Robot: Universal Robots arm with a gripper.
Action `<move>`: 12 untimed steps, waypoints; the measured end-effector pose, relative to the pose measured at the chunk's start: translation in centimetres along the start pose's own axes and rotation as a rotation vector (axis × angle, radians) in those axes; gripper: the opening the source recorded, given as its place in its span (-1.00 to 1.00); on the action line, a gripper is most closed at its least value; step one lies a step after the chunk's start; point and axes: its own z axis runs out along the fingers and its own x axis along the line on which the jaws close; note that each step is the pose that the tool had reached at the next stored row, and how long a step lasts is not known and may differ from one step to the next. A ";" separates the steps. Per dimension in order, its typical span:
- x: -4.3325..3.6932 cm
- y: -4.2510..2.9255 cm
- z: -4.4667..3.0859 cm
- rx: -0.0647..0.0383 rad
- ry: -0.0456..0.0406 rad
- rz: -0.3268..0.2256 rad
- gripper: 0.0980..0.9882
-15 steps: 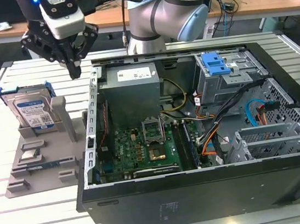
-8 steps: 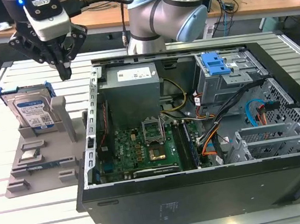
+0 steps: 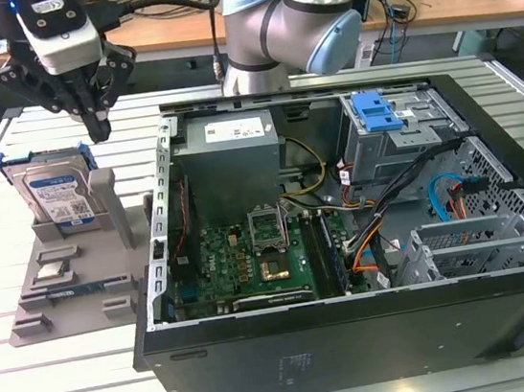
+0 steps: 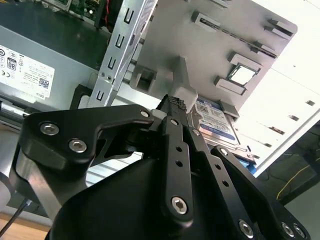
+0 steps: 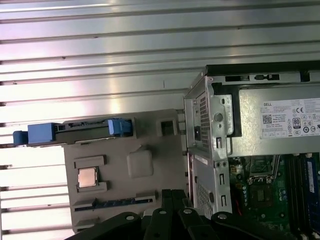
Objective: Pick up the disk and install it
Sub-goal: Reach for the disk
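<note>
Hand: the black metal hand hangs over the grey holder, its two slim fingers pressed together into one blunt point with nothing between them. The tip is knurled in the second wrist view.
Hand's place: above the holder's upright post, just to the exterior view's right of the disk's top edge and clear of both.
Disk: the flat, rectangular silver disk stands on edge in a slot of the holder. It has a white-and-blue label on its face and a blue plastic frame along its edges. The first wrist view shows its thin upper edge.
Holder: a matte grey plastic tray with blocky raised ribs and shallow pockets.
Chip: a small square chip with a shiny metal lid lies flat in one pocket.
Computer case: a black, box-shaped computer case lies open on its side just beside the holder. It has perforated steel walls.
Inside it: a plain grey metal box with a white sticker, a green circuit board and a blue plastic latch plate.
Worktop: long pale metal slats, ribbed and glossy.
</note>
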 end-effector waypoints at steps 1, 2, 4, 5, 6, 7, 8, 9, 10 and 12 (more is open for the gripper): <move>0.17 -0.01 0.00 0.000 0.0000 0.000 -0.98; 0.38 -0.03 -0.01 0.000 0.0000 0.000 -0.98; 0.72 -0.05 -0.02 0.000 0.0000 0.000 -0.98; 0.87 -0.06 -0.02 0.000 0.0000 0.000 -0.98; 1.15 -0.08 -0.03 0.000 0.0001 0.000 -0.98; 1.30 -0.10 -0.04 0.000 0.0000 0.000 -0.98; 1.39 -0.11 -0.04 0.000 0.0001 0.000 -0.98; 1.52 -0.11 -0.04 0.000 0.0000 0.000 -0.98; 1.73 -0.13 -0.05 0.000 0.0000 0.000 -0.98; 2.22 -0.16 -0.06 0.000 0.0000 0.000 -0.98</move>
